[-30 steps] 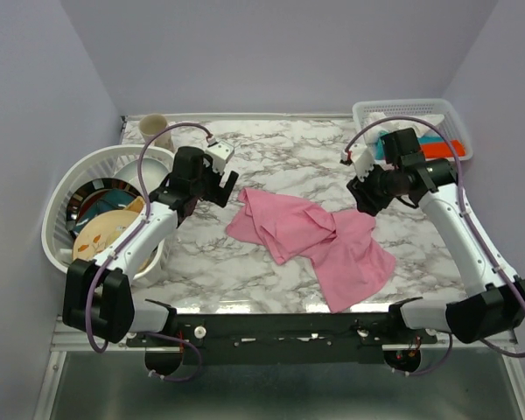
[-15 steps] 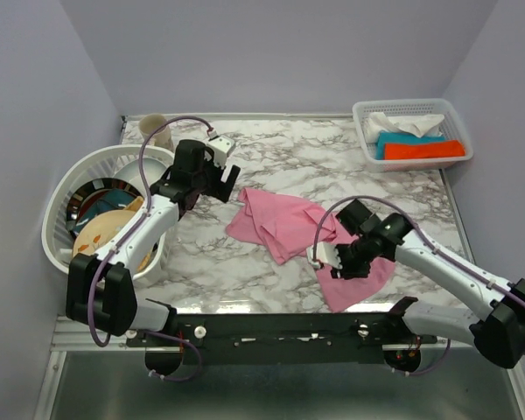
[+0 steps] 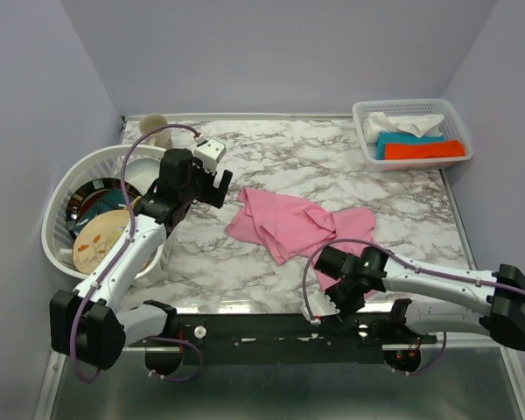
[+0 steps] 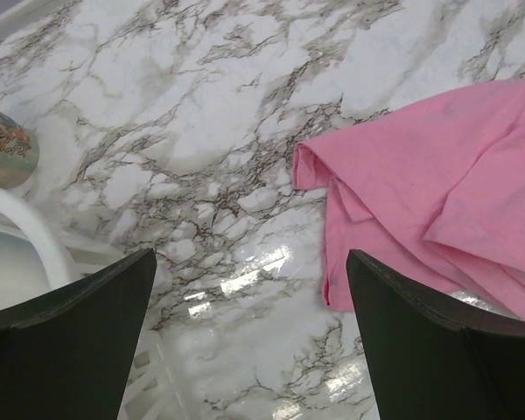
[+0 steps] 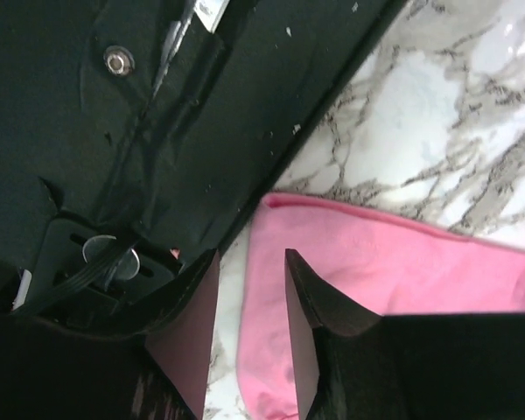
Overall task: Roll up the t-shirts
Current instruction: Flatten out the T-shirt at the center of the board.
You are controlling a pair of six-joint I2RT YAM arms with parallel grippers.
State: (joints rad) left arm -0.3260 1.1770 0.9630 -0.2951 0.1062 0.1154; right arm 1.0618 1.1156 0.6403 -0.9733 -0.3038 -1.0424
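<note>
Well, right gripper (image 5: 251,258) stood half-open over near hem of shirt (image 5: 376,271); pinching it deep and square looked best; left gripper (image 4: 249,258) gaped, empty.

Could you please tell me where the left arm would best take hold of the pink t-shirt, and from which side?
Probably the t-shirt at its left corner, from above on the left: that folded edge lies free on bare marble, nearest the open left gripper, while the middle is bunched.
</note>
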